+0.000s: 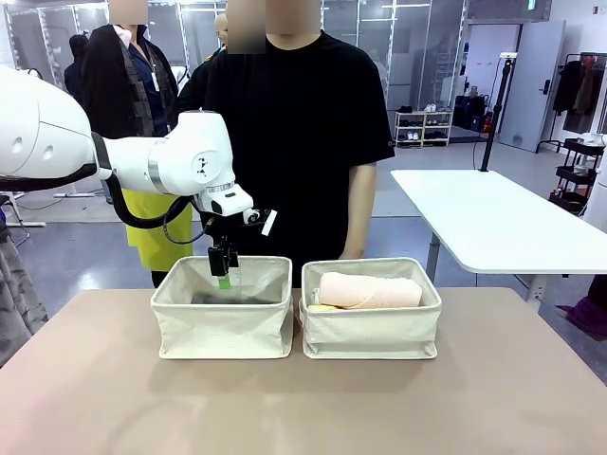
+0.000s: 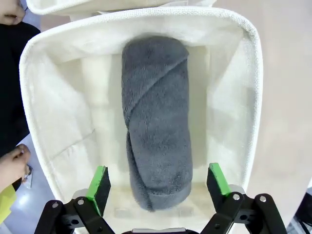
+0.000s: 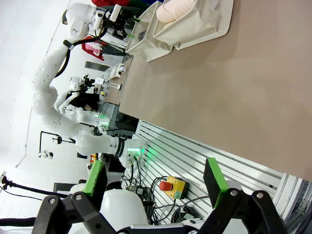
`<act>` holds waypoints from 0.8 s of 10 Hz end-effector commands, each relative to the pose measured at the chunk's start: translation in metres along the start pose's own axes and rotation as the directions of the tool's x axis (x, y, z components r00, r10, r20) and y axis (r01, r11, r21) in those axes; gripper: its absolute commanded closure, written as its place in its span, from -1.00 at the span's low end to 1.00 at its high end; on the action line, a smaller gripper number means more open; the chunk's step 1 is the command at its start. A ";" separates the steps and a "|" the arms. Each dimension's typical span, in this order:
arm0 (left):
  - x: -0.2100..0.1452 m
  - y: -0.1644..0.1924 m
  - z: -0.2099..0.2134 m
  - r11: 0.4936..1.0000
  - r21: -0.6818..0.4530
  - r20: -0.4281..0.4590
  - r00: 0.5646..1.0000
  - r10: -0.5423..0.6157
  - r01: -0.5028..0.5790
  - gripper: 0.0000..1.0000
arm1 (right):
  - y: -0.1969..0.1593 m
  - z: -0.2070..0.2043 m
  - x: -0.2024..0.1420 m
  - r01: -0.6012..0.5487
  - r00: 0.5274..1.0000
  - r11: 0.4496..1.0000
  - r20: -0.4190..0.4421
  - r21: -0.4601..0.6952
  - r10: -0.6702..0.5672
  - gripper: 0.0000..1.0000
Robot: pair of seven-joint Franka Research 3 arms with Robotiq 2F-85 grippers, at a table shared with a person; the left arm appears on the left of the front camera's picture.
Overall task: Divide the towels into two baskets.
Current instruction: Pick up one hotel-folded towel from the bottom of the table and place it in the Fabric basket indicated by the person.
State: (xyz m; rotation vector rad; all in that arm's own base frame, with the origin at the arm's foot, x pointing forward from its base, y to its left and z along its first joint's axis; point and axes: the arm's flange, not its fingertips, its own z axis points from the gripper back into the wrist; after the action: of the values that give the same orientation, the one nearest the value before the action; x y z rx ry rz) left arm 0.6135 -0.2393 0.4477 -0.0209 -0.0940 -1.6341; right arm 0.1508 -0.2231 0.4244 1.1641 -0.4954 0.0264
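Dark grey towel (image 2: pixel 157 141) between the spread left fingers (image 2: pixel 99 181).

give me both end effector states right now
left end effector: open, holding nothing, above the dark grey towel
right end effector: open, holding nothing

Two matching cream canvas baskets stand side by side, nearly touching, at the far edge of the table. Left basket (image 1: pixel 224 322): soft upright walls, rectangular. It holds one dark grey towel (image 2: pixel 157 122), rolled, lying flat along the basket floor; in the left wrist view its axis runs from 12 to 6 o'clock. Right basket (image 1: pixel 372 327): holds a pale pink towel (image 1: pixel 370 290), rolled, lying on its side above the rim. A yellow towel (image 1: pixel 322 307) shows under it at 8 o'clock.
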 end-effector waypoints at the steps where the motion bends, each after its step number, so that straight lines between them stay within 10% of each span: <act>1: -0.003 0.000 0.007 1.000 -0.017 0.015 1.000 0.017 -0.017 -1.00 | 0.003 0.001 0.000 -0.013 1.000 1.000 0.005 0.005 0.013 -1.00; 8: -0.001 0.000 0.001 1.000 0.002 0.001 1.000 0.002 -0.002 -1.00 | 0.003 0.001 0.000 -0.013 1.000 1.000 0.005 0.005 0.013 -1.00</act>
State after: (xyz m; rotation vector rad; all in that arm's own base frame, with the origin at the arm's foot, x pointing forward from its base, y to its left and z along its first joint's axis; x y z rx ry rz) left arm 0.6129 -0.2419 0.4487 -0.0257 -0.0991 -1.6159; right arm 0.1508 -0.2231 0.4244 1.1641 -0.4954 0.0265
